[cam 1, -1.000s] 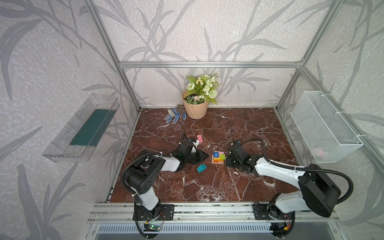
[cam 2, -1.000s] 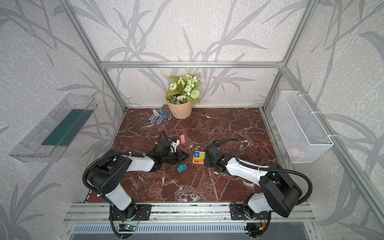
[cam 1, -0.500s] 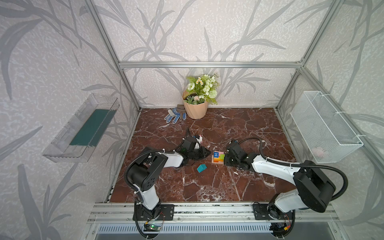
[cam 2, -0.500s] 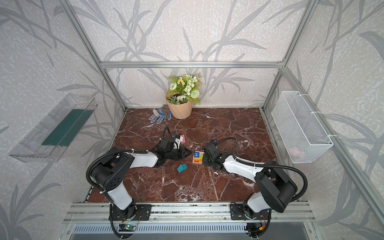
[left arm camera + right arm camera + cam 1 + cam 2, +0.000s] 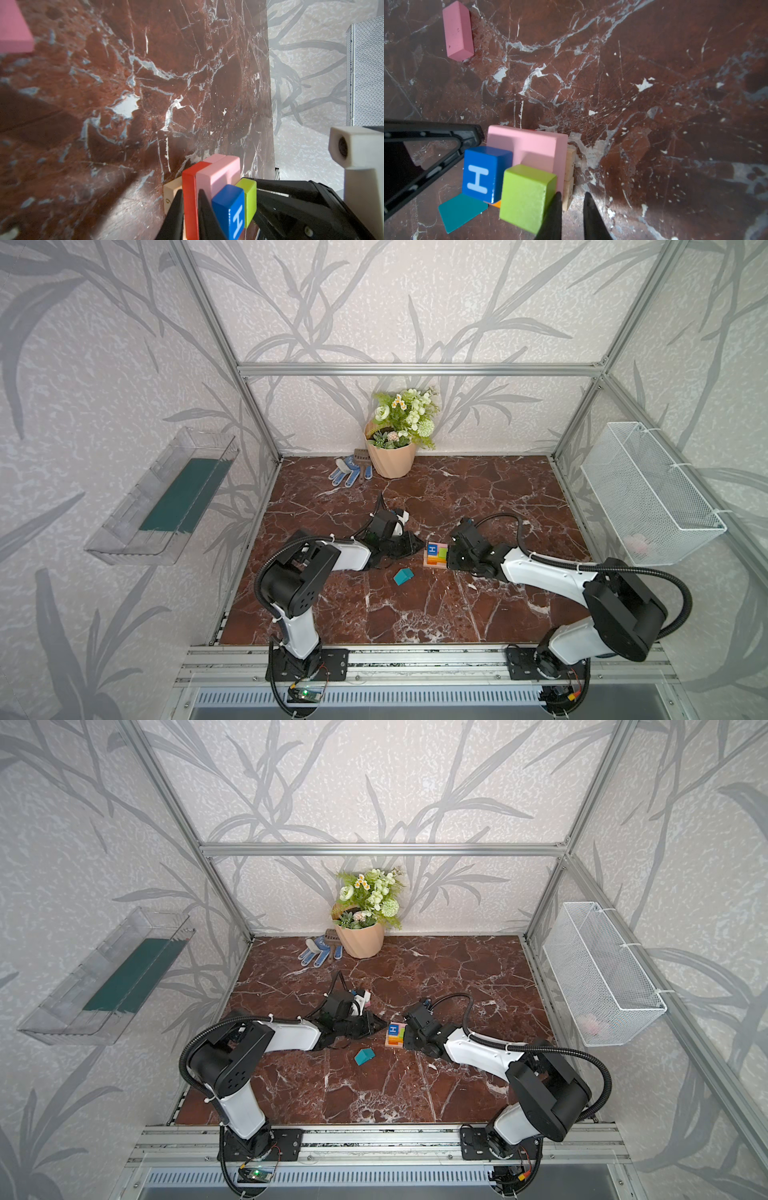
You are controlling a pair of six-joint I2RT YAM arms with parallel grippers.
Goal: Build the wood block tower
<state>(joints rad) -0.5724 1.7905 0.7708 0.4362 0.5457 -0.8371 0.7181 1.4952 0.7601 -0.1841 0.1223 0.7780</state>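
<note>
Closed left hand and closed right hand seemingly touch glossy square tower on veined marble.

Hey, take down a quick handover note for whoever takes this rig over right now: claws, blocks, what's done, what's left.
Left claw: shut, empty, tips at the tower by its red block.
Right claw: shut, empty, tips at the opposite side, beside the green cube.
Done: tan base, red block, pink layer, orange block, with the blue H cube and green cube on top.
Left: teal house piece lies on the floor near the tower; one pink block lies loose further off. Both probably go on next.
</note>
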